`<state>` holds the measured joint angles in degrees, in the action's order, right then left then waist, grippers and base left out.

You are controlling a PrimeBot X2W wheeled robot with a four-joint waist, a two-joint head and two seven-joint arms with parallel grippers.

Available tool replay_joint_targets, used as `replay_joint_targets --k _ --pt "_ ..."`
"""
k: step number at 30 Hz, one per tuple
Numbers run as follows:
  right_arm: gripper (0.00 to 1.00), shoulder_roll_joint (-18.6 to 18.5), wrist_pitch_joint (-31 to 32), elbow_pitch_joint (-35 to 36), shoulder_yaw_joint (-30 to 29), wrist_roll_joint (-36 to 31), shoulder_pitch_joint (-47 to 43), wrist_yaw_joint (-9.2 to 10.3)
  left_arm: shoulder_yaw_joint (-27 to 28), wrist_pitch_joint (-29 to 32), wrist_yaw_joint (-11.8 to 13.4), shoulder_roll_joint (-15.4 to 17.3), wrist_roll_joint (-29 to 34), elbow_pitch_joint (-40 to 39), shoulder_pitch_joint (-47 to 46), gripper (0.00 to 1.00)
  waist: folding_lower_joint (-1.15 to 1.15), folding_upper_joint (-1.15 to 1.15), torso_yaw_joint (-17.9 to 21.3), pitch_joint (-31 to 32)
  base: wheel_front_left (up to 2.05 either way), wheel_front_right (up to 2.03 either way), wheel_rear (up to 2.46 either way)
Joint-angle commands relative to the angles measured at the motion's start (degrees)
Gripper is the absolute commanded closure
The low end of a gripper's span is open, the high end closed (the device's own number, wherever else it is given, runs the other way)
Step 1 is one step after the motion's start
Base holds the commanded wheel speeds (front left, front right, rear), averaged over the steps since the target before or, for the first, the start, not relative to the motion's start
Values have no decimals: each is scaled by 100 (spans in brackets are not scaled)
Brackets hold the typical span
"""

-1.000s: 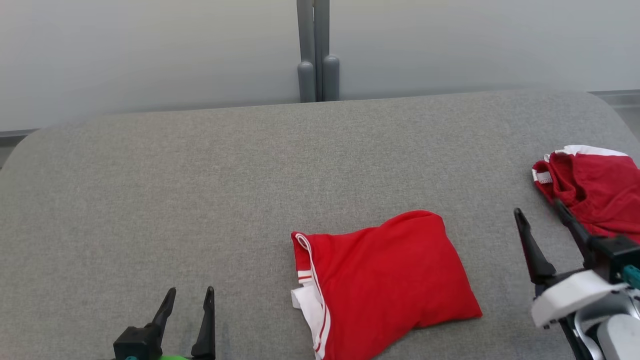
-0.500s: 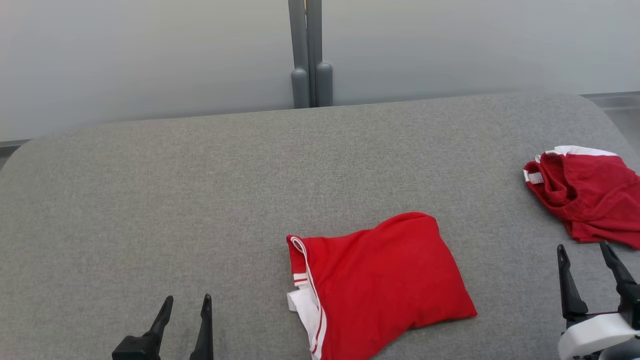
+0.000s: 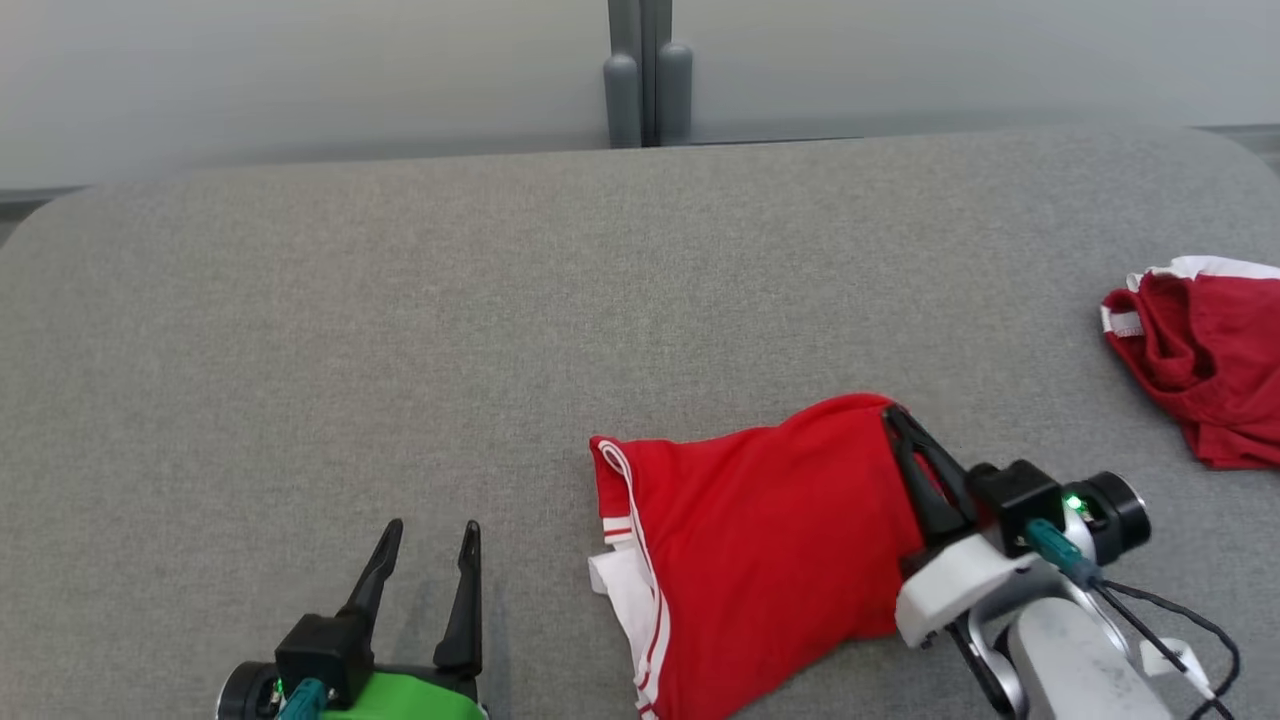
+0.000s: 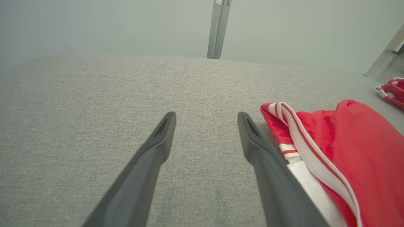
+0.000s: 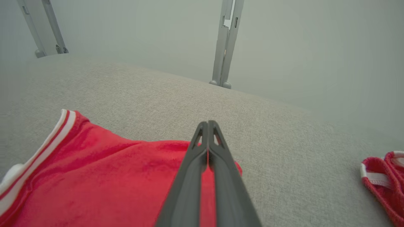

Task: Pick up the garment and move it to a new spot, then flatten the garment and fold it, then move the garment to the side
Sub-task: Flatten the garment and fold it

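The garment [image 3: 760,540] is a red piece with white stripe trim, lying folded on the grey fabric-covered table [image 3: 400,330] at front centre. My right gripper [image 3: 893,415] lies over its far right corner, shut, fingers pressed together. In the right wrist view the closed fingertips [image 5: 207,123] sit just above the garment [image 5: 94,176] edge, with no cloth visible between them. My left gripper [image 3: 430,540] stands open at the front left, empty. In the left wrist view its right finger [image 4: 252,138] is close beside the garment's striped edge [image 4: 293,126].
A second red and white garment [image 3: 1200,360] lies crumpled at the table's right edge, also in the right wrist view [image 5: 385,176]. A grey double post [image 3: 648,80] stands behind the table's far edge. The table corners are rounded.
My right gripper has swung left from the table's right side onto the folded garment's far right corner and has shut. The head camera has shifted. The left gripper stays open.
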<state>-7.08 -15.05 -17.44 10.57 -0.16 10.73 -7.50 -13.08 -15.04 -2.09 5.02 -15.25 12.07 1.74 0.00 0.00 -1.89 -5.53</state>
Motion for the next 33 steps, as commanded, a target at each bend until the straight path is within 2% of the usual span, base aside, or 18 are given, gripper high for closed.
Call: replay_joint_targets --k 1,7,13,22,33 --pt "100 70 -14 -257 139 -64 237 4 -40 -16 -46 -36 72 17 -177 0 0 0 -239 -375 0 0 0" --pt "100 331 -16 -969 467 -109 590 4 -176 -16 -113 -142 162 75 -406 0 0 0 -534 -519 0 0 0" --pt "100 395 -15 -1322 882 -147 684 4 -163 -16 -113 -177 177 74 -496 0 0 0 -734 -546 0 0 0" --pt "100 405 -15 -1492 1481 233 935 4 -274 -16 -60 -209 77 99 -576 0 0 0 -1006 -663 0 0 0" --pt "100 409 -15 -1958 2305 494 1276 4 -482 -16 52 -211 -91 91 -664 0 0 0 -1154 -740 0 0 0"
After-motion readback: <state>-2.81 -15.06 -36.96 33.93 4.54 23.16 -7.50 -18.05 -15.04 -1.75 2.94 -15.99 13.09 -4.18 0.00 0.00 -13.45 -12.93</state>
